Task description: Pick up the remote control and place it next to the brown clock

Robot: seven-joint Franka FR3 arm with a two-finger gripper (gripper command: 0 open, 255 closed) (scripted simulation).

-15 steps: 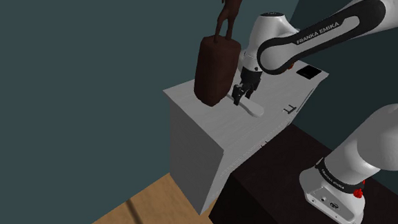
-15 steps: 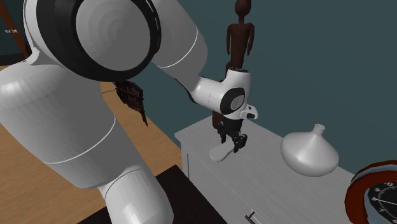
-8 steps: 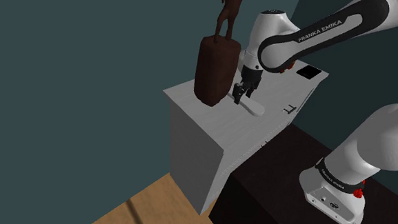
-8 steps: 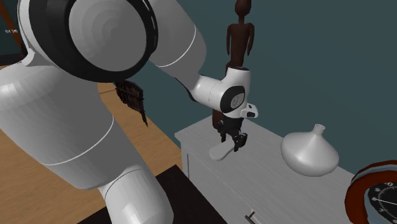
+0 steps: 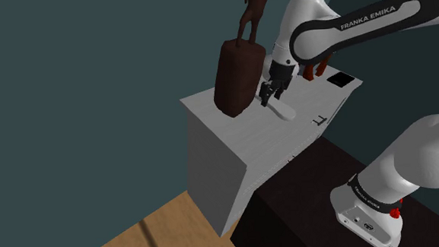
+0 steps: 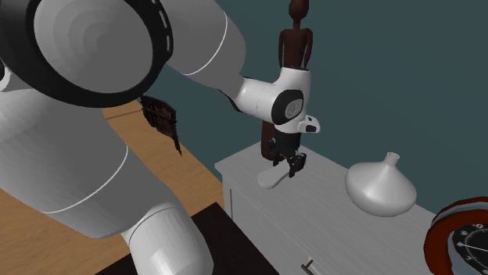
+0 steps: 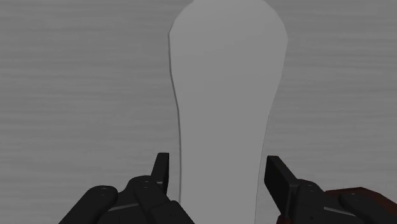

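I have the gripper closed on the remote control, as best I can read it. In the wrist view the two black fingers sit on either side of its narrow end, close against it, and its wider rounded end stretches away from them. The remote is drawn plain pale grey, with no buttons I can make out.

My landmark is the brown statue, a slim figure on a bulky dark base at the back of the white table. The remote is just beside the statue's base, over the tabletop, tilted with its free end lower than the gripped end. I cannot tell whether that end touches the surface.

In the second exterior view, a white vase stands well apart from the statue, toward that view's right. The brown clock is farther still from the statue, past the vase, cut off by the lower right corner. The remote is on the statue's side of the vase, well away from the clock.

In the shoulder view, a small black square lies on the table, away from the statue on the arm's far side.
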